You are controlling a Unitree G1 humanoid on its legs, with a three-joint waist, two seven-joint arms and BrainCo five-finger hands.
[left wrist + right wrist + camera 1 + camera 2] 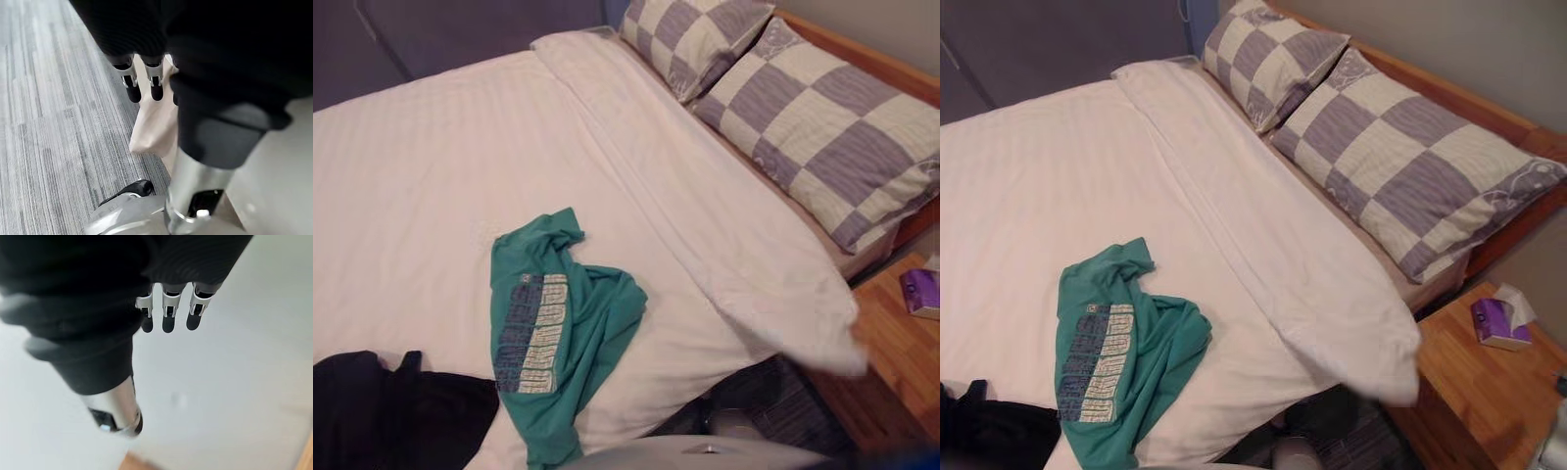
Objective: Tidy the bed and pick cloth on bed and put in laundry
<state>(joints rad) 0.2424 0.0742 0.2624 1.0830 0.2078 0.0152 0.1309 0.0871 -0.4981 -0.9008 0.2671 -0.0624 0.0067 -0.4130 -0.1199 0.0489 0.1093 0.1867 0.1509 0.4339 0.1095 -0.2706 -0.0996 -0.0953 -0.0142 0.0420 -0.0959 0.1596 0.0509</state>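
A teal T-shirt [548, 343] with a pale printed panel lies crumpled on the white bed sheet [431, 176], near the bed's front edge. To its left, at the front corner, sits a heap of black cloth [391, 411]. My left hand [155, 83] hangs with straight fingers over grey carpet, a pale beige cloth corner [151, 122] just past its fingertips. My right hand [168, 313] also hangs with straight fingers, in front of a plain pale surface. Both hands are open and hold nothing.
Two grey-and-cream checked pillows [822, 137] [690, 34] lie at the wooden headboard on the right. A white cover [705, 225] runs in a folded band beside them. A wooden nightstand [1479, 392] at the lower right carries a purple tissue box [1498, 321].
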